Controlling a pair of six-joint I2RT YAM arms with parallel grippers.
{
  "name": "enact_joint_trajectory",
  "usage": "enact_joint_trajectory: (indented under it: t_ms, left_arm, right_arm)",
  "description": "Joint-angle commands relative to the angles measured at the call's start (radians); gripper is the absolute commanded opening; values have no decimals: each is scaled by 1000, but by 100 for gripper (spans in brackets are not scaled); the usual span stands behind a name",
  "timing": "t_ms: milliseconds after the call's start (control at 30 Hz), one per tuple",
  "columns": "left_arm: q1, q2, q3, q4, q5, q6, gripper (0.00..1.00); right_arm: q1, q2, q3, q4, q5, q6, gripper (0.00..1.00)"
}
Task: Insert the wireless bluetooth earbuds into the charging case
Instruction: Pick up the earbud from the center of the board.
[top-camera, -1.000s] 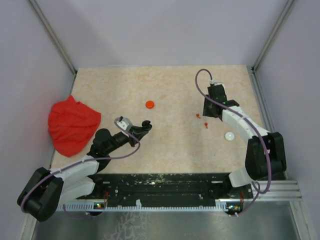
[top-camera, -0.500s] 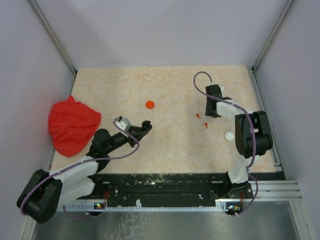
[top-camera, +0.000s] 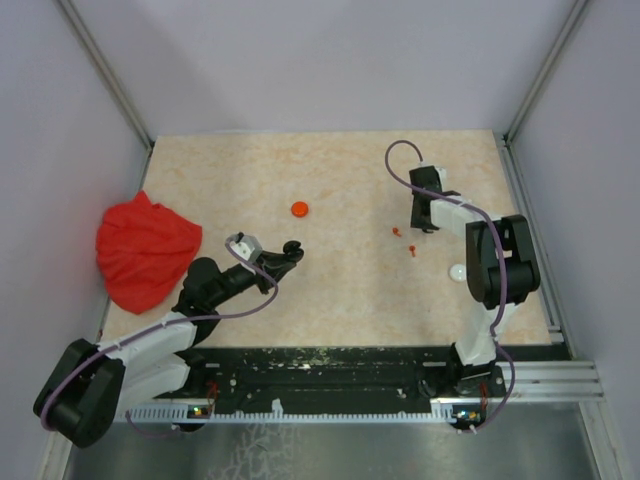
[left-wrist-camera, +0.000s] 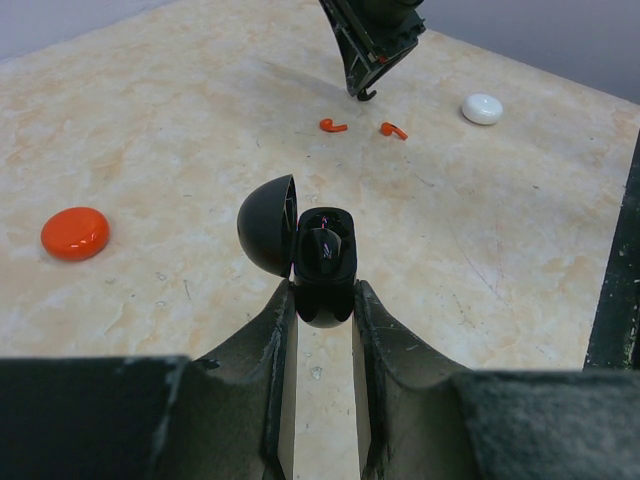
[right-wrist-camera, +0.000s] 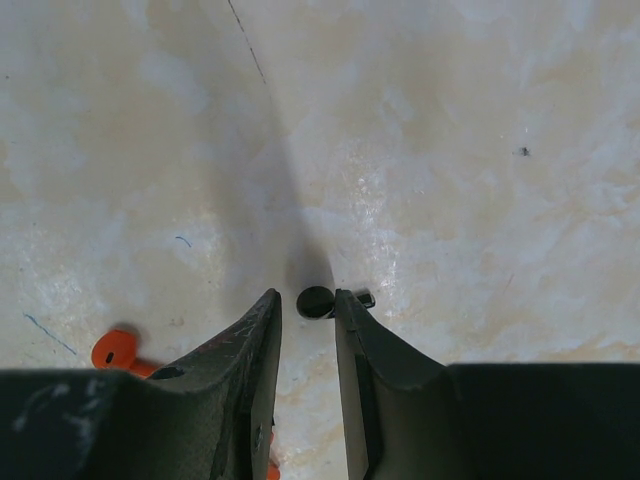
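My left gripper (left-wrist-camera: 322, 295) is shut on the black charging case (left-wrist-camera: 322, 262), which it holds well above the table with the round lid (left-wrist-camera: 266, 226) swung open to the left. In the top view that case (top-camera: 291, 249) sits left of centre. My right gripper (right-wrist-camera: 306, 297) points down at the table with its jaws narrow. A black earbud (right-wrist-camera: 316, 301) lies between the fingertips, touching the right one, with a gap to the left one. Two orange earbuds (left-wrist-camera: 333, 126) (left-wrist-camera: 394, 130) lie on the table beside the right gripper (top-camera: 426, 224).
An orange disc (top-camera: 300, 209) lies mid-table and a white disc (top-camera: 458, 272) lies close to the right arm. A crumpled red cloth (top-camera: 147, 250) covers the left side. Grey walls enclose the table on three sides.
The right jaws have narrowed around the black earbud and the right arm's elbow has folded in over the table. The left arm and the case have not moved.
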Motion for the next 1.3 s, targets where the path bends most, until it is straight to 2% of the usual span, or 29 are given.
enact_joint_trajectory:
  t_ms: [0,400,700,1033,1267]
  left_arm:
    - [9,10,-4,50,26,-14,1]
    - [10,29,-10,87,43,-31,1]
    - [12,45,-22,139,54,-62,1]
    - [24,76,-30,253,97,-111,1]
    - [28,129,-35,407,126,-174,1]
  right_arm:
    - [-11,2,20,35,16,0,29]
    - [-32,24,-13,52,-27,-6,27]
    - [-32,3,-42,52,-45,6,20]
    - [-15,-195,-138,86,-181,53,14]
    - [111,-382,-168,141,-325,104,14]
